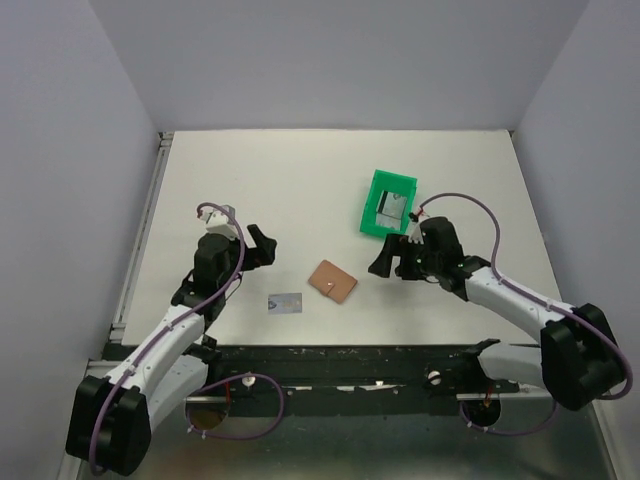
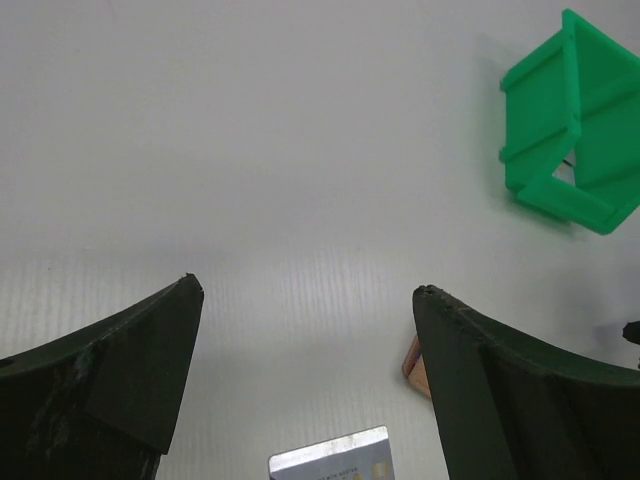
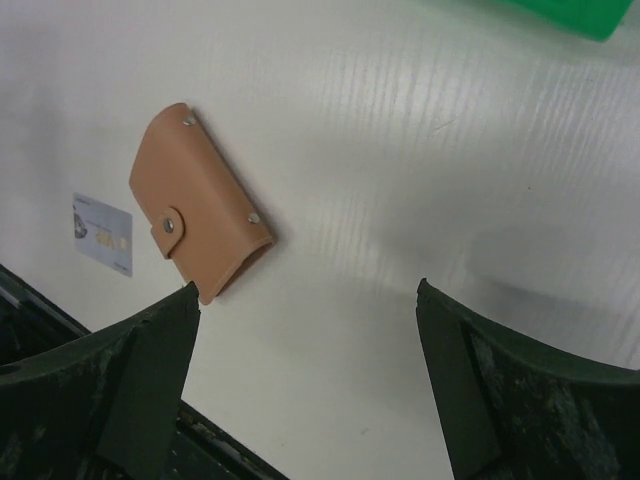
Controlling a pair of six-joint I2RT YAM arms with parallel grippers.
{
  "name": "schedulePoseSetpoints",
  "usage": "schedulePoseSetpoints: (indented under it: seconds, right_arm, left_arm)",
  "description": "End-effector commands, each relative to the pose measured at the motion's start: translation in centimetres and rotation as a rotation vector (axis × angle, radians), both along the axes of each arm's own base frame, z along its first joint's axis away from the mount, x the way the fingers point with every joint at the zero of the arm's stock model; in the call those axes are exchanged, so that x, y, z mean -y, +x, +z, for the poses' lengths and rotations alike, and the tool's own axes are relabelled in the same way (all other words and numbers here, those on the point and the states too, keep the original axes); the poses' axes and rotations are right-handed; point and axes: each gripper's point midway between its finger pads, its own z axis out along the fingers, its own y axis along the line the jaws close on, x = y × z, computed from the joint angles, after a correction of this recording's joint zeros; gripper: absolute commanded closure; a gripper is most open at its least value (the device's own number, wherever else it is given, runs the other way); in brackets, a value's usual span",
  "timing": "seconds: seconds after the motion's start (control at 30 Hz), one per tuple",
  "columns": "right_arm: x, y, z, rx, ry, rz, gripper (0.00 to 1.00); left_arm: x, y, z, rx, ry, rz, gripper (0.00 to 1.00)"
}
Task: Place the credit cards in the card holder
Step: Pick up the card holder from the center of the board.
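We think nothing is done yet: the credit card [image 1: 285, 302] lies on the table [image 1: 250, 180] near the closed card holder [image 1: 332, 281], and our left pincer [image 1: 267, 247] and right pincer [image 1: 386, 256] hang wide open, empty

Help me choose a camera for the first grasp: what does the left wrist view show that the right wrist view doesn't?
Only the left wrist: the green bin nearly whole. Only the right wrist: the card holder in full, closed, snap tab showing. Both: one credit card flat on the table; each also catches just a sliver of the other's item.
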Motion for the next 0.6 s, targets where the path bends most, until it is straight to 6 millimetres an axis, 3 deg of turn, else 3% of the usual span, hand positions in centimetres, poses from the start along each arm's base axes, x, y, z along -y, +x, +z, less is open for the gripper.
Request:
schedulePoseSetpoints:
  seconds: [0.0,0.3,0.57]
  right_arm:
    - [-0.8,0.9,-2.0,-0.030,-0.045,0.011,0.05]
    - [-4.1,1.5,-4.0,-0.073,-0.055,0.122,0.11]
    - [-5.8,0.9,-5.1,-0.111,-0.053,0.212,0.23]
  left_arm:
    - [3.4,-0.2,0.4,0.010,-0.030,-0.121,0.01]
    - [6.7,0.5,-1.2,-0.032,-0.008,-0.225,0.03]
    - [10.2,0.2,-3.2,-0.080,-0.005,-0.355,0.23]
